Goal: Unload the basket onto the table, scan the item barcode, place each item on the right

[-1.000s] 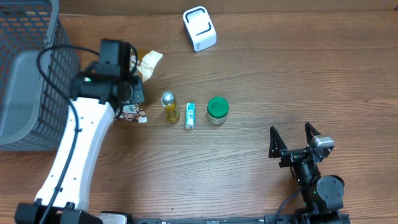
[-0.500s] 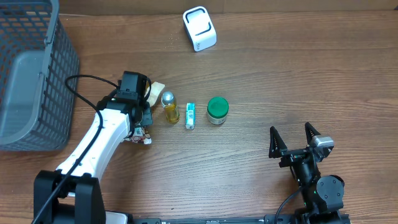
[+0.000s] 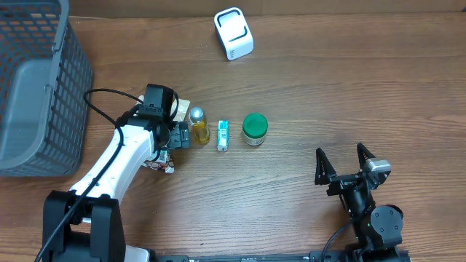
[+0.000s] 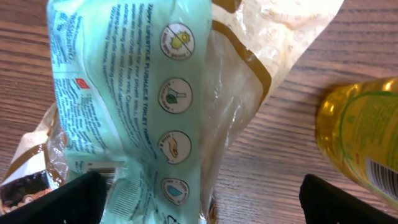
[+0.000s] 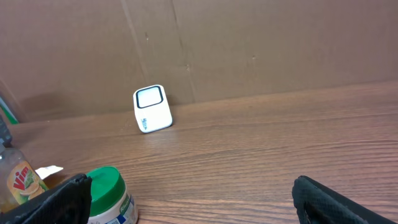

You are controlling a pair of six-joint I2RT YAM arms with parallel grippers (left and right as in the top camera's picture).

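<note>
The left pincer (image 4: 199, 196) reaches mid-table, jaws spread wide; the right pincer (image 3: 344, 161) rests apart, jaws likewise open.

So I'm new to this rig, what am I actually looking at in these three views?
Two robot arms at a wooden table. The top picture looks straight down; the other two come from cameras on each wrist. The left gripper, jaws wide, hangs over a green and tan packet lying on the table, gripping nothing. The right gripper rests open and empty near the front edge. In a row lie a yellow bottle, a small tube and a green-lidded jar. The white scanner stands at the back, a grey basket on the left.
</note>
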